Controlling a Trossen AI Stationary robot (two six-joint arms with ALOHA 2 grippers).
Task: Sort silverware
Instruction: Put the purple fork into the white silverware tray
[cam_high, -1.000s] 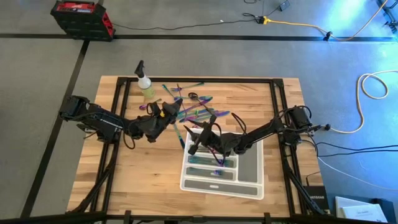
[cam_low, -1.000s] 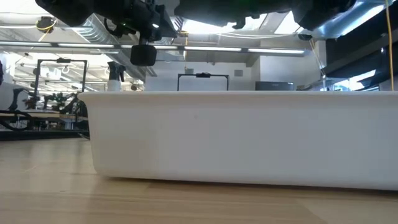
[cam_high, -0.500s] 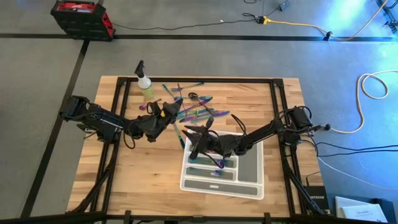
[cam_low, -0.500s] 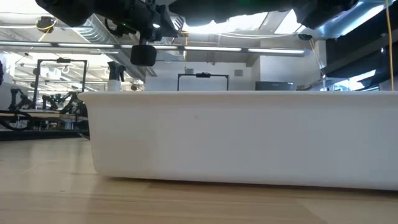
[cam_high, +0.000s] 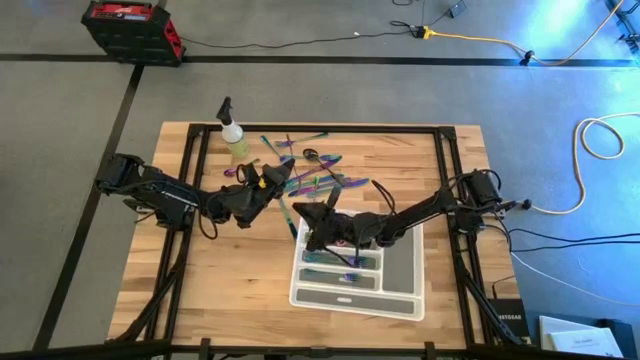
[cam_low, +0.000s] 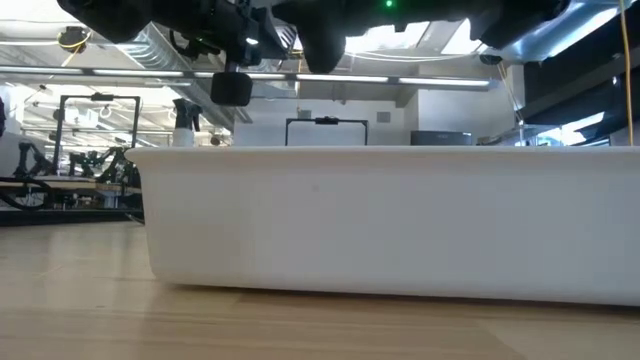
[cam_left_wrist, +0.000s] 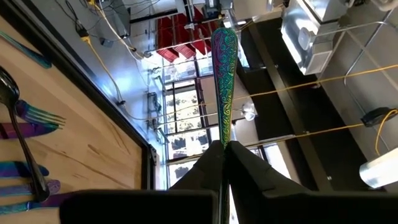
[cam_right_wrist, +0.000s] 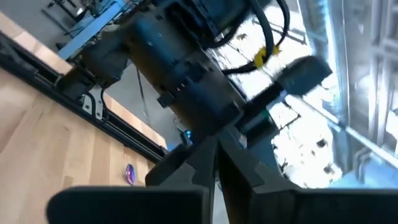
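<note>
- From the high view, the whole wooden table (cam_high: 230, 280) is laid out: loose silverware (cam_high: 315, 180) is scattered across its far middle, just beside the spray bottle (cam_high: 235, 138), and a few more pieces lie in the slots of the white tray (cam_high: 405, 275) on the near side.
- The left gripper (cam_high: 268, 178) is seen in that view at the near-left edge of the scattered pieces; what it carries cannot be made out there.
- That is supplied by the left wrist view: the fingers (cam_left_wrist: 208, 168) are clamped together on an iridescent handle (cam_left_wrist: 224, 74), which stands straight out from the tips, while other pieces lie on the wood to one side.
- The right gripper (cam_high: 310, 232) is placed by the high view over the tray's far-left corner.
- In the right wrist view its fingers (cam_right_wrist: 193, 165) are pressed together with nothing visible between them, and the left arm (cam_right_wrist: 180, 62) fills the frame beyond.
- The low view offers only the tray's plain side wall (cam_low: 390, 220) and dark arm parts overhead; no silverware can be seen from there.
</note>
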